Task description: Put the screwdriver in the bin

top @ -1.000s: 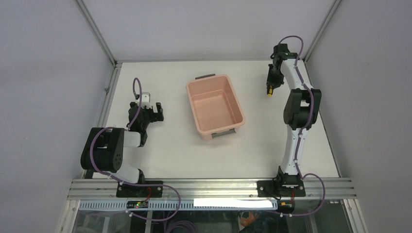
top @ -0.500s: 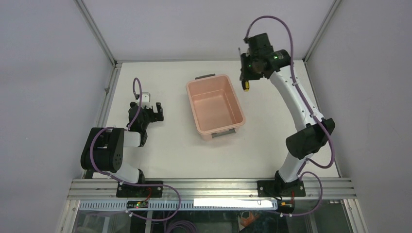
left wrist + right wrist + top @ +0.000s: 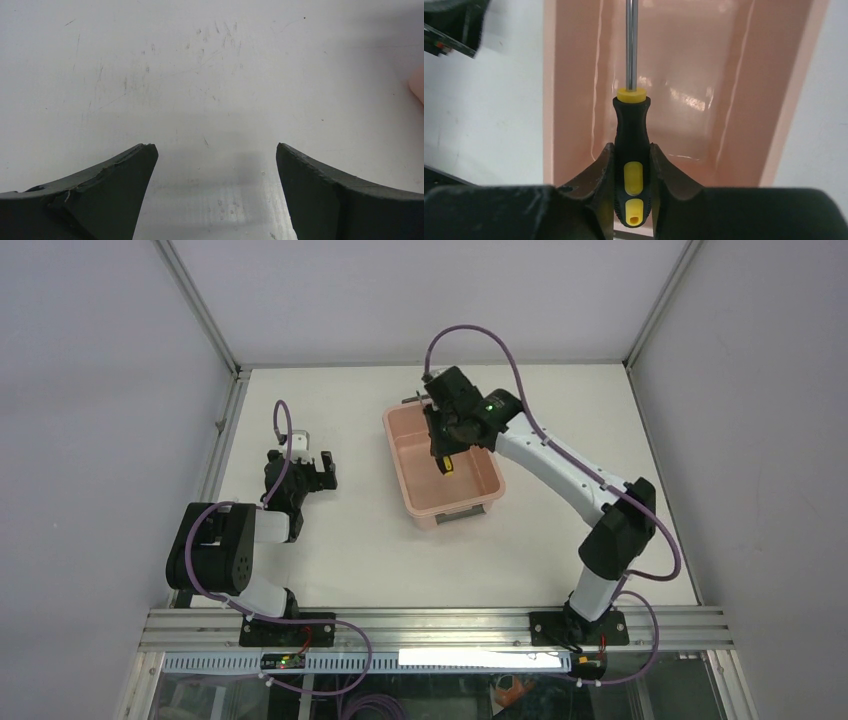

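1. Right gripper (image 3: 631, 150) pinched the screwdriver (image 3: 631, 122) by its black-and-yellow handle, with the shaft pointing ahead.
2. Screwdriver was held above the open inside of the salmon-pink bin (image 3: 569, 100).
3. Bin stood on the white table (image 3: 200, 60).
4. Left gripper (image 3: 215, 150) was spread wide and holding nothing, left of the bin.

**A:** The screwdriver (image 3: 631, 122) is held off the table, its black handle with yellow inserts and a yellow collar clamped between the fingers of the right gripper (image 3: 631, 147).

**B:** Its thin metal shaft runs straight out ahead of the grip, over the open bin (image 3: 734, 100). The tip runs out of the wrist view.

**A:** From above, the yellow butt end shows over the middle of the bin.

**B:** The bin is a salmon-pink tub with rounded corners and dark grey handles at its short ends. It stands upright in the middle of the table (image 3: 340, 540), turned slightly askew.
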`<state>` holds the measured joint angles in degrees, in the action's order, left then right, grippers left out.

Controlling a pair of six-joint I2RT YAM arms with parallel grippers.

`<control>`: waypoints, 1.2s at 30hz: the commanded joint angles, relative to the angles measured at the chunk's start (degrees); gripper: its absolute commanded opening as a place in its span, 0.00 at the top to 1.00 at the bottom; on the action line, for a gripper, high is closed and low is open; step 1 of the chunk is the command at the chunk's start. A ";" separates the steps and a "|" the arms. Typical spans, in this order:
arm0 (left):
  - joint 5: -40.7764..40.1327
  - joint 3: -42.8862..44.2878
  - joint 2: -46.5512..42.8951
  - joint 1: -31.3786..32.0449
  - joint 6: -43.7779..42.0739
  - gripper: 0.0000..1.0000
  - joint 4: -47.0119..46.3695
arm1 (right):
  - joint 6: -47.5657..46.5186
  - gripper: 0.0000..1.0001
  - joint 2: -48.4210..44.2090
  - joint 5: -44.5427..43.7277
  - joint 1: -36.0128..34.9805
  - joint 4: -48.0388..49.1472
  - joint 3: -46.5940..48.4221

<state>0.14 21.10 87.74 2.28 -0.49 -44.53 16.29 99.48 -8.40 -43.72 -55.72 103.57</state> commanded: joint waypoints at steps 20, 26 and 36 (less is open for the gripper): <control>0.74 0.87 -1.39 0.39 1.02 0.01 -1.52 | 16.67 0.66 16.86 -1.59 -3.47 19.49 -18.45; 0.78 0.87 -1.35 0.37 1.02 0.01 -1.52 | 12.61 0.40 12.06 -4.92 -3.47 14.31 -12.68; 0.78 0.87 -1.35 0.35 1.02 0.01 -1.52 | -0.12 0.04 2.73 -7.85 -3.48 7.12 2.96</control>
<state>0.14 21.10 87.74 2.28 -0.49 -44.53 22.81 109.03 -13.96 -47.07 -45.87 100.86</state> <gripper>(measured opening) 0.992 0.912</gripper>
